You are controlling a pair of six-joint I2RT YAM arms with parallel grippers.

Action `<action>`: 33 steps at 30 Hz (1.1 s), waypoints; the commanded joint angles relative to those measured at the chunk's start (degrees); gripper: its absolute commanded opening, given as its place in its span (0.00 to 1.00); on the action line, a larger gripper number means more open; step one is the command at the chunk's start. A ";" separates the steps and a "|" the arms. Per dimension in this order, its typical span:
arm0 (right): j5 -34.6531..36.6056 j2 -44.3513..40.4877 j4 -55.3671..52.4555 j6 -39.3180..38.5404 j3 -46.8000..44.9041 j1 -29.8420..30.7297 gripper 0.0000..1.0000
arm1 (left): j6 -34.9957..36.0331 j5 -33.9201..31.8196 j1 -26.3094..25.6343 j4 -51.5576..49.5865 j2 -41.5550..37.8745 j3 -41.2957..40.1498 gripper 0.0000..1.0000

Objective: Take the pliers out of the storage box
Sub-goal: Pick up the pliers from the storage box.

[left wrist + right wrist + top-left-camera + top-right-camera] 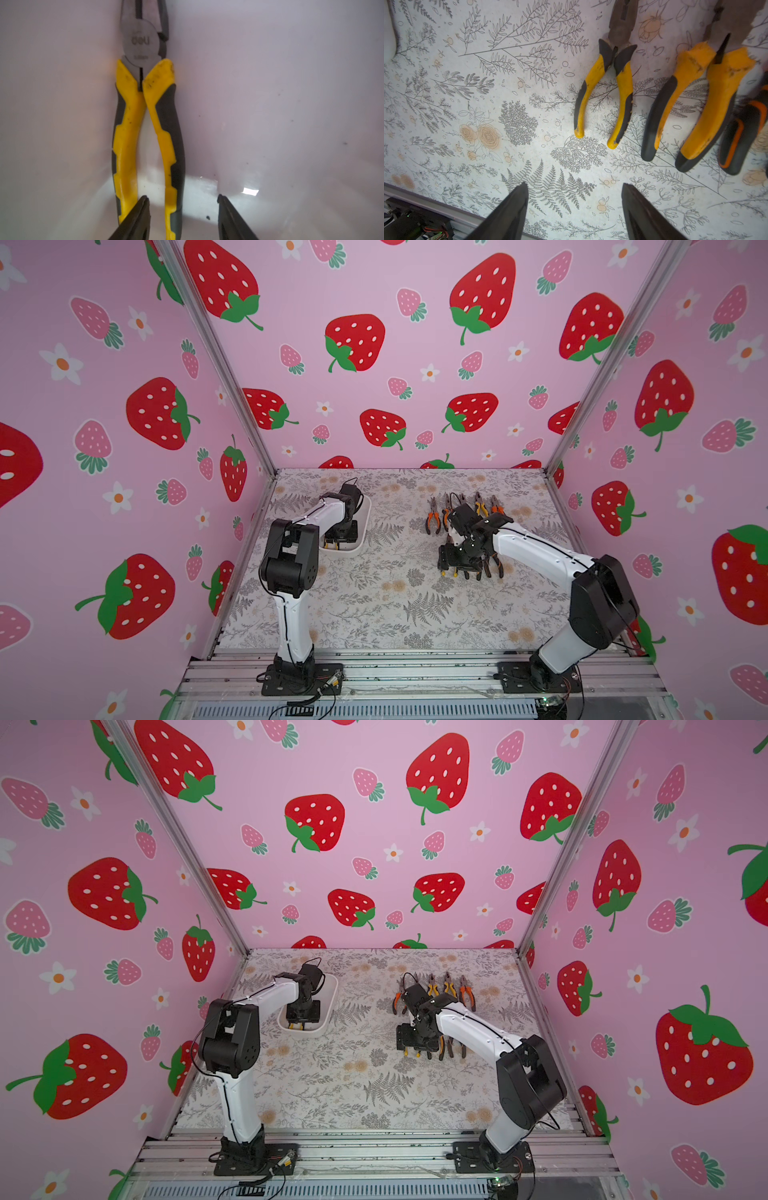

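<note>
Floral-print tabletop (374, 605), pink strawberry walls (415, 439)

Inside the box (62, 104) we find little room on one side: the pliers (141, 45) lie close along its wall. The left gripper (181, 198) is down in there, fingers apart, with one handle between them. On the other side the box floor is wide and bare.

In both top views the mat (395, 585) is bare between the box and the laid-out tools, and we see a broad free lane there. The right gripper (574, 187) hangs with fingers spread over bare mat. The near row (624, 87) lies just beside it, and the far row (433, 506) lies beyond, toward the back wall.
</note>
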 commanded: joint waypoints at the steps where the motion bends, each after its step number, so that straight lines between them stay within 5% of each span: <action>1: -0.68 -0.02 0.05 -0.65 -0.89 -0.35 0.76 | 0.02 0.90 0.40 1.04 1.18 -0.80 0.53; 19: -0.57 -1.16 -0.11 0.51 -2.50 -0.43 0.76 | 1.74 22.02 -1.06 7.88 2.70 2.32 0.51; 33: -1.76 -0.46 1.07 0.42 -2.97 -0.42 0.76 | -1.32 4.58 -1.26 3.78 -10.81 -1.74 0.54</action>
